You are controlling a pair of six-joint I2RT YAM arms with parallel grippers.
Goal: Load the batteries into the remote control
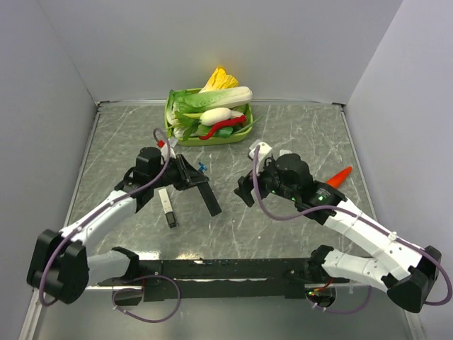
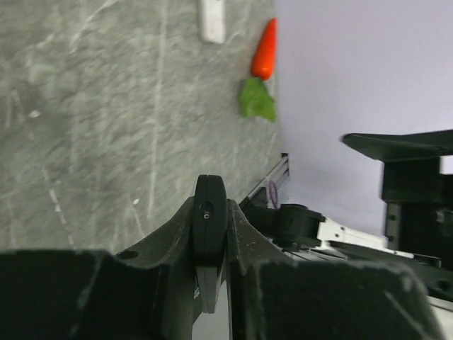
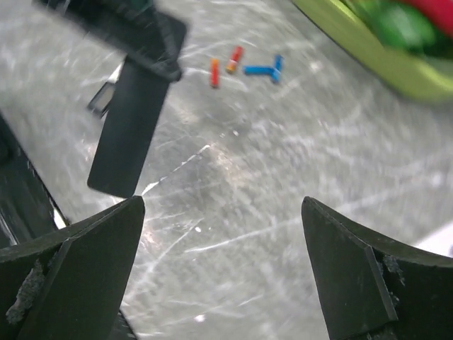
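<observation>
Lowering the right tool (image 3: pixel 221 212), jaws spread and empty, straight over one of the batteries (image 3: pixel 214 72) looks wisest (a separate red one, not the touching blue pair); they lie on the bench (image 3: pixel 283 177) near the green basket (image 3: pixel 368 60), while the left tool (image 2: pixel 210 227) clamps the black remote control (image 1: pixel 207 193).

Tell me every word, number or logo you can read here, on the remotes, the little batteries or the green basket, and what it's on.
No text can be read in any view.
black remote: plain dark surface, no lettering shows.
white-and-black remote: too small to read.
batteries: blurred; any print is unreadable.
green basket: no label shows.
</observation>
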